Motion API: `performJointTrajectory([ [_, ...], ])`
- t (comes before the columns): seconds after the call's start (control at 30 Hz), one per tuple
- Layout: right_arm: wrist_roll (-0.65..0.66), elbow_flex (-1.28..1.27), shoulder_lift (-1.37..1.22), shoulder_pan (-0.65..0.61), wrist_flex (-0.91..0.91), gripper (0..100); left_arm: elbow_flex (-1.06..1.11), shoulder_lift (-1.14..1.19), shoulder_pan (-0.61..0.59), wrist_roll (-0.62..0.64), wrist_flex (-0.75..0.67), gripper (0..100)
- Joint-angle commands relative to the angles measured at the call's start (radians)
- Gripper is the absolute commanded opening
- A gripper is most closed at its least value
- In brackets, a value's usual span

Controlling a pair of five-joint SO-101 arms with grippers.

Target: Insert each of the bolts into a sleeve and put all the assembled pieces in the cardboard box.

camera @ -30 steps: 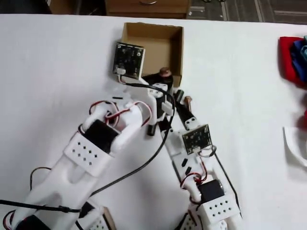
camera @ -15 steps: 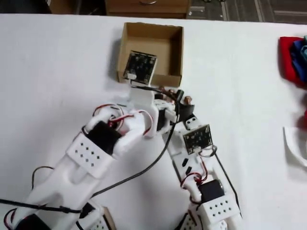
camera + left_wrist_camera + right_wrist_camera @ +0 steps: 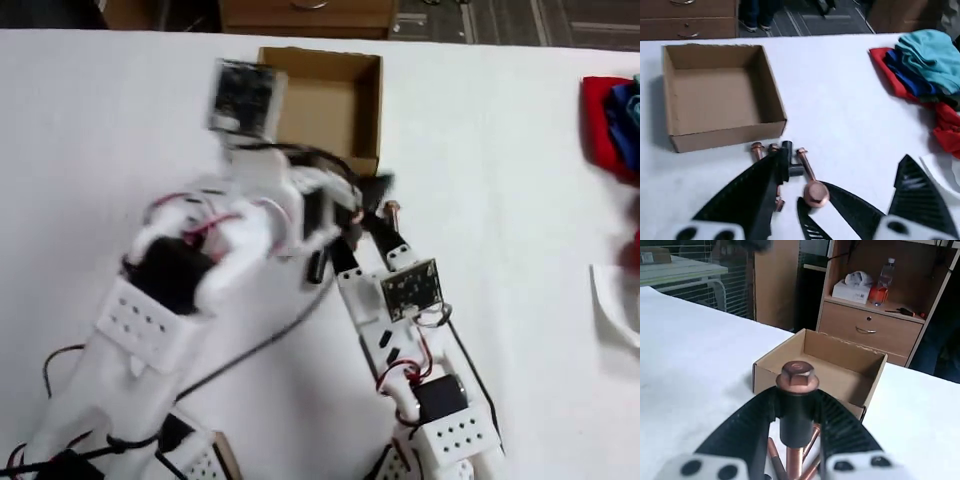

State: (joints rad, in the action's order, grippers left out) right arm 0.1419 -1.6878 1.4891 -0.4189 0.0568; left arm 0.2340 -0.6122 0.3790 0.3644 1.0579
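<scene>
Here, sleeve (image 3: pixel 796 425) upright in clenched right jaws, bolt (image 3: pixel 797 376) head-up, axis vertical; left jaws released.

The white table (image 3: pixel 500 250) was lit brightly and evenly from above. A soft shadow was cast on it beside the cardboard box (image 3: pixel 725 137). The room (image 3: pixel 775 285) behind was seen dimmer.

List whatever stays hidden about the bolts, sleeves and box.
High view: left wall of the brown cardboard box, behind the blurred left arm.
Right wrist view: how many loose copper bolts lie below, behind the right gripper and its black cylindrical sleeve.
</scene>
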Motion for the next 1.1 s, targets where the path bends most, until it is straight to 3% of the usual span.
performJointTrajectory([
  [0.0,-0.044,-0.011,0.007,0.007,0.051,2.0,-0.042,-0.003,-0.166,-0.003,0.061,34],
  [0.07,-0.167,0.000,0.008,0.042,0.068,2.0,0.022,-0.003,-0.255,-0.035,0.101,34],
  [0.17,-0.350,0.083,0.005,0.131,0.071,1.9,0.173,-0.003,-0.404,-0.253,0.095,34],
  [0.27,-0.356,0.230,-0.002,0.163,0.071,1.9,0.326,-0.008,-0.537,-0.480,0.015,34],
  [0.33,-0.298,0.333,-0.012,0.143,0.070,1.9,0.406,-0.009,-0.608,-0.543,-0.063,34],
  [0.5,-0.129,0.606,-0.231,0.079,0.062,1.9,0.568,-0.003,-0.701,-0.448,-0.218,29],
  [0.77,-0.115,1.250,-0.978,0.082,0.071,1.9,0.892,-0.003,-0.703,-0.445,-0.615,23],
  [0.9,-0.118,1.513,-1.330,0.090,0.071,2.0,0.932,-0.003,-0.704,-0.445,-0.649,23],
  [1.07,-0.264,1.482,-1.449,0.130,0.073,2.0,0.937,-0.002,-0.710,-0.468,-0.644,23],
])
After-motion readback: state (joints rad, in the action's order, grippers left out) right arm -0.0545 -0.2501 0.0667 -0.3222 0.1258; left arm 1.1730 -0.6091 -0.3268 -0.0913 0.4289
